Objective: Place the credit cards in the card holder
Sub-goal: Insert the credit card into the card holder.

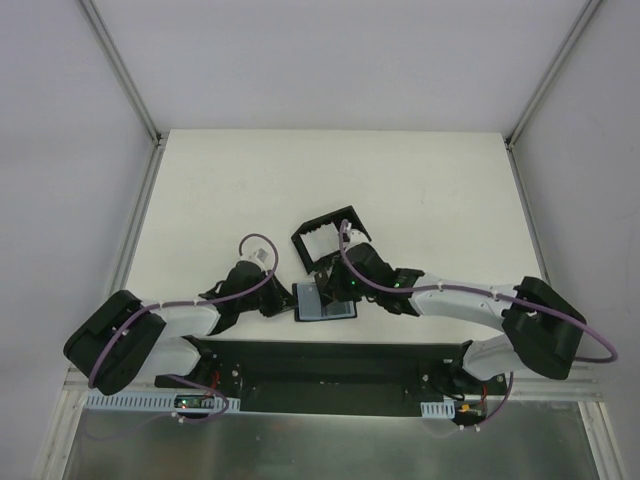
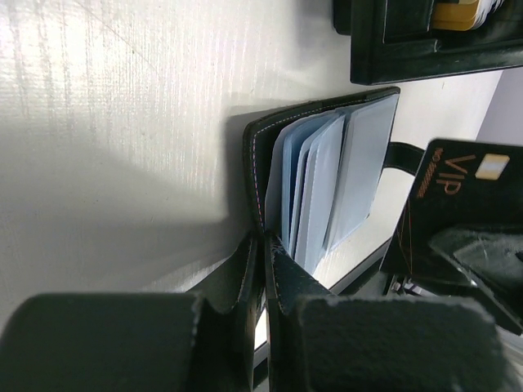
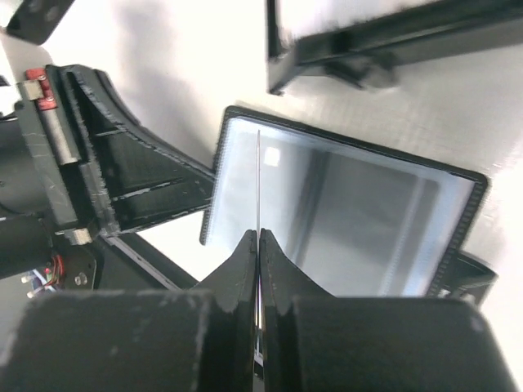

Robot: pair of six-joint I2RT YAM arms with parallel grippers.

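Near table's robot-side edge, wallet lies open, bluish sleeves fanned. Left gripper clamped on cover, 9 o'clock side. Right gripper pinches black VIP card edge-on above wallet: probably thin, stiff, slick, light. Farther, 12 o'clock: tray, yellowish item inside, mostly cropped.

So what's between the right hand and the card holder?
Only the black VIP card, pinched in the right hand. In the right wrist view it shows edge-on over the open card holder.

Black card holder, pale-blue inside — black credit card, gold lettering.
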